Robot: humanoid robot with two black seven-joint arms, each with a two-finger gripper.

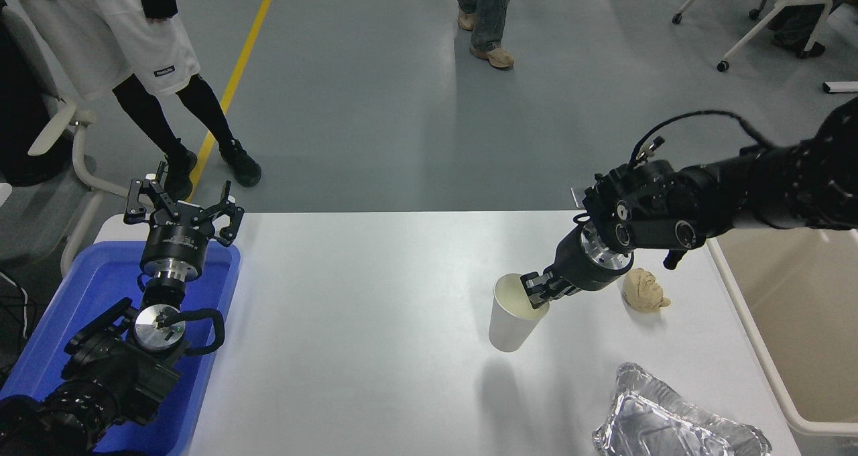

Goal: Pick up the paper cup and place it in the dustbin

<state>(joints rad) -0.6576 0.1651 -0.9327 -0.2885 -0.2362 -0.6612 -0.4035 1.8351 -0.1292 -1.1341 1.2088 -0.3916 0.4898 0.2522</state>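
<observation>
Right gripper (538,290) pinching the paper cup (515,314) by its rim, one finger inside the cream interior and one on the outer wall — a rim pinch, likely chosen because the open mouth faces up. Cup upright, hanging clear of the white table (375,322); shadow on the tabletop sits below and apart from the base, so lifted, not resting. Right arm reaching in from the right edge, wrist angled down and left toward the cup.

Dustbin (798,322) off the table's right edge, beige, open top, only partly in frame — cup well left of it, with table edge between. Judged step: carry phase, pickup done, drop not yet done. Next move probably a sweep right over the rim, then release.

Tan paper wad (645,290) just beside the wrist, on the table, apart from the cup. Foil tray (677,422) near the front right corner, under a likely low path — risk of clipping if carried low.

Left gripper (182,216) parked over the blue bin (80,308) at lower left, fingers spread, holding nothing.
</observation>
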